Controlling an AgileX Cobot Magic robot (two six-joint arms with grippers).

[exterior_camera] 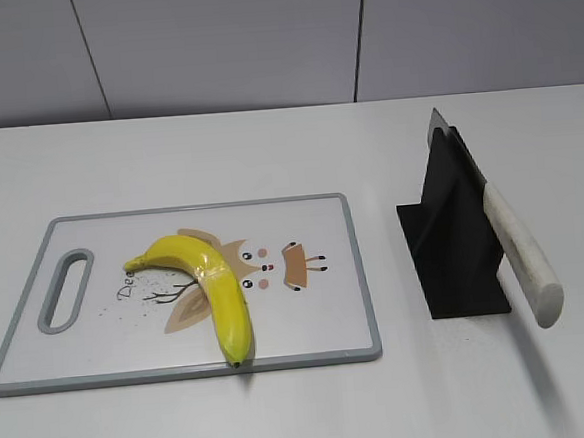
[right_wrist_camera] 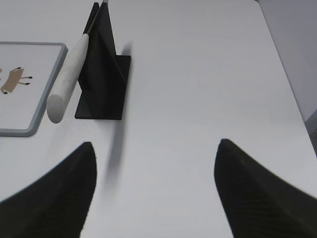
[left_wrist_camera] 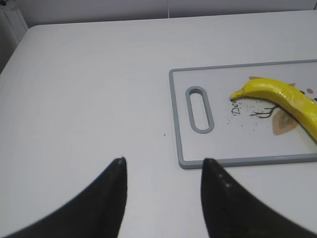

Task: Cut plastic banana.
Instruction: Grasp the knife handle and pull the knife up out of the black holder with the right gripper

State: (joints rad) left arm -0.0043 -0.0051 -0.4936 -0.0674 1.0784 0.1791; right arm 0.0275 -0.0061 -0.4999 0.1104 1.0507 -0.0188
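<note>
Exterior view: a plain white table (exterior_camera: 285,410) fills the scene, with a pale grey panelled wall (exterior_camera: 220,44) behind it. On the left half of the table lies a white rectangular plastic cutting board with a grey rim (exterior_camera: 361,274) and an oval grey handle slot (exterior_camera: 64,290) at its left end. A cartoon print in tan and brown (exterior_camera: 275,265) decorates the middle of the board. The glossy bright-yellow curved plastic banana (exterior_camera: 211,280) lies on top of that print, its stem end pointing left toward the handle slot and its small dark tip reaching the board's near edge. To the right of the board, apart from it, stands a black wedge-shaped knife stand (exterior_camera: 452,238) on a flat black base. A knife with a speckled white handle (exterior_camera: 523,253) sits slanted in the stand, the handle sticking out toward the camera and the blade mostly hidden in the slot.

Left wrist view: the left end effector (left_wrist_camera: 163,166) hovers above bare table just beside the near left corner of the cutting board. Its two black fingers stand apart with nothing between them. The banana's stem end shows at the right of this view.

Right wrist view: the right end effector (right_wrist_camera: 156,148) hangs over bare table, near the knife stand and on the handle's side. Its two black fingers are spread wide and hold nothing.
</note>
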